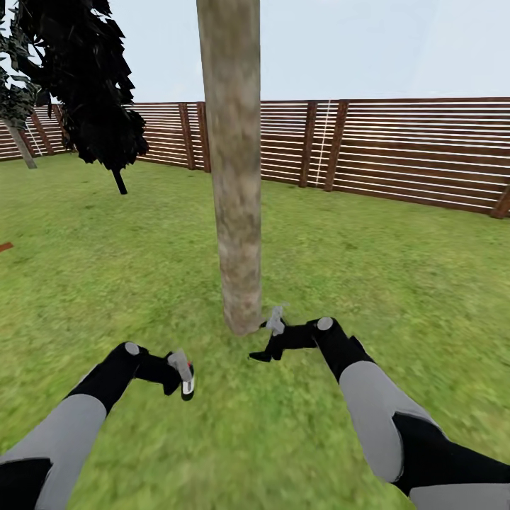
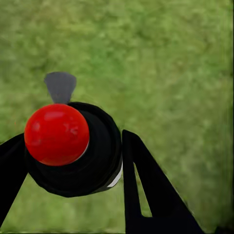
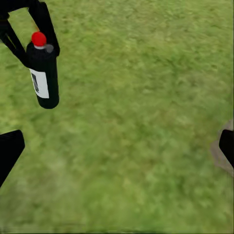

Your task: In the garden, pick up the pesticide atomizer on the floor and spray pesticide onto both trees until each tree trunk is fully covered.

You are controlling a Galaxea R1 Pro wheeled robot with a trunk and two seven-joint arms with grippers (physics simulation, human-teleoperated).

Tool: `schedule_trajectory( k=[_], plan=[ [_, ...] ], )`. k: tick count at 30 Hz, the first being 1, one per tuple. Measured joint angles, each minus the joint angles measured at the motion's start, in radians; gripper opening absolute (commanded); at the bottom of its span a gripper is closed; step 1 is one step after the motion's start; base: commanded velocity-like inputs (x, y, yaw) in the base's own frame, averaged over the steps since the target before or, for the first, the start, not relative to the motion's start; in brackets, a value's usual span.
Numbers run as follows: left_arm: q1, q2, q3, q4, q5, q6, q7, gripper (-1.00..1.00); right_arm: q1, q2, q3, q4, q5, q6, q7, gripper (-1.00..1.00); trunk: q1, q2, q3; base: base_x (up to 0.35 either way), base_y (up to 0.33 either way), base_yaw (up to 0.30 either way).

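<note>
Atomizer in hand, trunk ahead
Our left gripper (image 1: pixel 185 375) clamps the pesticide atomizer (image 1: pixel 187 383); our right gripper (image 1: pixel 268 338) hangs spread wide beside the tree trunk (image 1: pixel 234 170).

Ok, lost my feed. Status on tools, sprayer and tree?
Left tool shut on atomizer. Right tool open, empty, near trunk base. Nothing between sprayer and trunk.

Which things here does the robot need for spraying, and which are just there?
Needed:
- pesticide atomizer, clamped in the left gripper
- tree trunk right ahead

Just there:
- second tree, far off
- wooden fence
- dark slim tree
- right gripper, open, empty
</note>
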Motion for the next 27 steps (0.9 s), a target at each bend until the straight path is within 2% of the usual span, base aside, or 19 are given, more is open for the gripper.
schedule_trajectory(
  k=[2,4,7,8,10,13,18,23,25,27],
  plan=[
    [-0.002,0.0,-0.029,0.0,-0.029,-0.002,-0.047,-1.0,-0.001,0.0,0.066,0.001,-0.001,-0.001,0.025,1.0,0.0,0.0,0.0,0.0,0.0,0.0],
    [-0.003,0.002,-0.044,0.0,-0.038,-0.005,-0.065,-1.0,-0.001,0.0,0.086,0.0,-0.001,-0.001,0.032,1.0,0.0,0.0,0.0,0.0,0.0,0.0],
    [-0.002,0.007,-0.05,0.001,-0.043,-0.015,-0.072,-1.0,-0.001,0.0,0.095,0.0,-0.001,-0.001,0.036,1.0,0.0,0.0,0.0,0.0,0.0,0.0],
    [-0.002,0.011,-0.051,0.001,-0.044,-0.033,-0.072,-1.0,-0.001,0.0,0.095,-0.002,-0.001,-0.002,0.036,-1.0,0.0,0.0,0.0,0.0,0.0,0.0],
    [-0.002,0.03,-0.051,0.001,-0.046,-0.085,-0.073,-1.0,-0.001,0.0,0.097,-0.003,-0.001,-0.003,0.038,-1.0,0.0,0.0,0.0,0.0,0.0,0.0],
    [-0.002,0.022,-0.052,0.001,-0.046,-0.109,-0.072,-1.0,-0.001,0.0,0.099,-0.001,0.0,-0.003,0.038,-1.0,0.0,0.0,0.0,0.0,0.0,0.0],
    [-0.002,0.009,-0.051,0.001,-0.057,-0.121,-0.071,-1.0,-0.002,0.0,0.163,0.004,-0.001,-0.002,0.04,-1.0,0.0,0.0,0.0,0.0,0.0,0.0],
    [-0.002,-0.018,-0.08,0.0,-0.056,-0.123,-0.07,-1.0,-0.002,0.0,0.176,0.013,-0.003,-0.002,0.04,-1.0,0.0,0.0,0.0,0.0,0.0,0.0],
    [-0.002,-0.045,-0.095,0.001,-0.059,-0.122,-0.064,-1.0,-0.003,0.0,0.176,0.02,-0.002,-0.002,0.04,-1.0,0.0,0.0,0.0,0.0,0.0,0.0],
    [-0.002,-0.07,-0.133,0.001,-0.061,-0.121,-0.06,-1.0,-0.003,0.0,0.176,0.022,-0.002,-0.003,0.04,-1.0,0.0,0.0,0.0,0.0,0.0,0.0]
  ],
)
